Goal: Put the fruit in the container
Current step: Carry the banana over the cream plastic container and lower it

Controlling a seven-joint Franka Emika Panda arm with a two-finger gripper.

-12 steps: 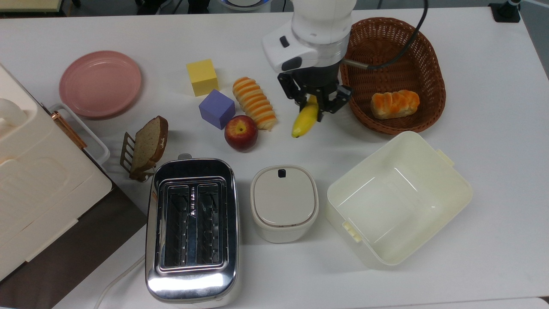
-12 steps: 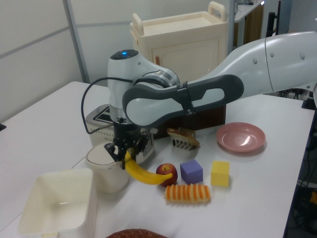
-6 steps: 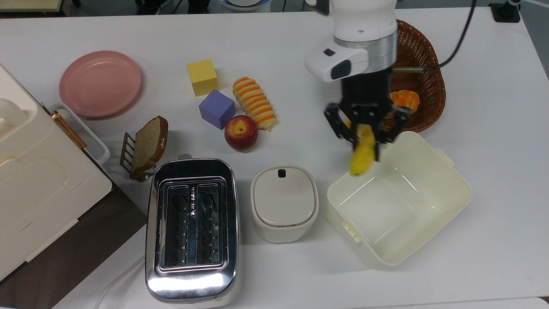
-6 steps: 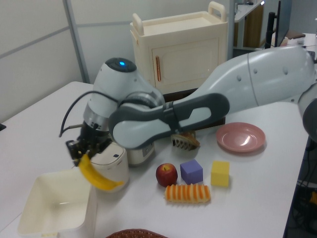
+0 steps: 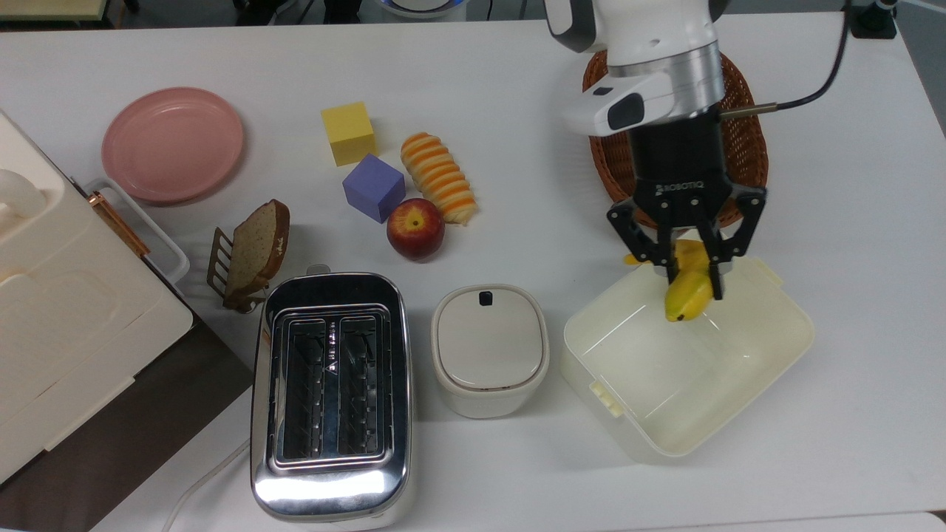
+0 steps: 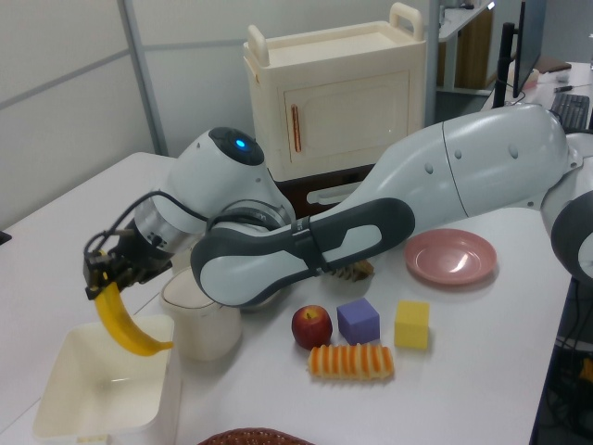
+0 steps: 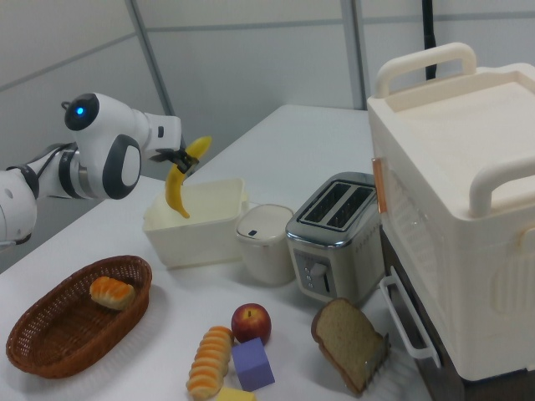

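White worktop (image 5: 850, 222), smooth and matte, set before pale grey wall panels.

Container (image 5: 739, 414): squarish cream-white plastic box, rounded corners, small side latches, open top, glossy inner walls; the landmark for all entries below.

Claw (image 5: 691, 284): black, two-fingered, on a white-and-grey arm, poised above the container's rim on the basket side, clamped on the banana.

Banana (image 5: 687, 290): long, curved, yellow, dark tip; held in the air over the container's opening, lower end hanging towards the interior.

Wicker basket (image 5: 750, 159): brown, oval, woven; just behind the container in the top view.

Canister (image 5: 489, 347): white, lidded, rounded; just beside the container.

Toaster (image 5: 330, 391): polished chrome, two slots; beyond the canister from the container.
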